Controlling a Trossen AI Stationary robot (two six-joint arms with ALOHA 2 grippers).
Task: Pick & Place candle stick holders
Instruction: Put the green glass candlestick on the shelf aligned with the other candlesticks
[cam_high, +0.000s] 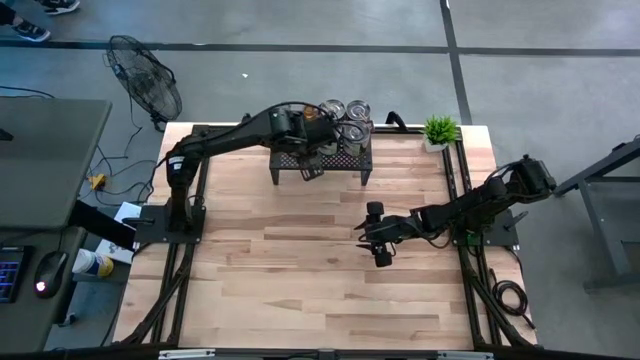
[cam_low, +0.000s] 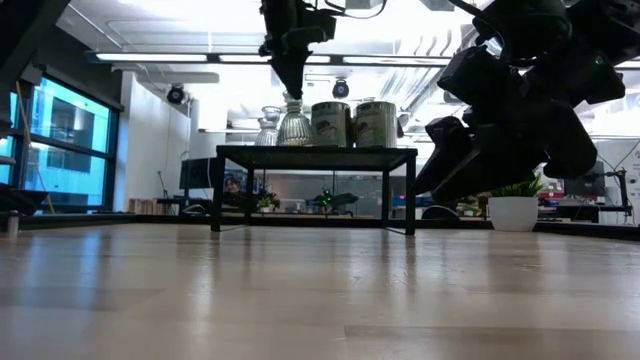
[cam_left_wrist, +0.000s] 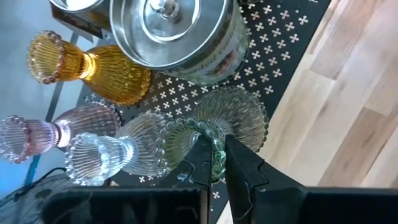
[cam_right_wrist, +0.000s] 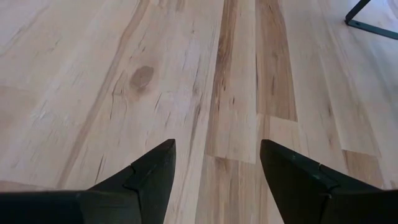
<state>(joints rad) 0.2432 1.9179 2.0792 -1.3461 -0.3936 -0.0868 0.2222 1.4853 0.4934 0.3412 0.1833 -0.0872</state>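
Note:
A low black perforated rack (cam_high: 350, 160) stands at the table's far middle and carries the candle stick holders. In the left wrist view these are a pale green ribbed glass one (cam_left_wrist: 233, 115), a clear one (cam_left_wrist: 106, 155), a pinkish one (cam_left_wrist: 43, 127), an amber one (cam_left_wrist: 93, 68), with lidded glass jars beside them. My left gripper (cam_left_wrist: 217, 163) is above the rack, shut on the pale green holder (cam_low: 293, 122). My right gripper (cam_high: 378, 235) hangs open over bare boards right of the table's middle, with nothing between its fingers (cam_right_wrist: 155, 174). My left gripper pinches the pale green holder's beaded top rim (cam_left_wrist: 216, 144), one finger inside the mouth and one outside. The fingers come steeply from above, slanting toward the far edge. The holder stands upright, its ribbed foot (cam_left_wrist: 249, 118) on the rack's top.
A small potted green plant (cam_high: 440, 130) stands at the far right corner, right of the rack. Two lidded jars (cam_low: 352, 123) stand close beside the held holder. The wooden table top (cam_high: 300, 280) in front of the rack is bare boards. A fan (cam_high: 145, 80) stands off the table's far left.

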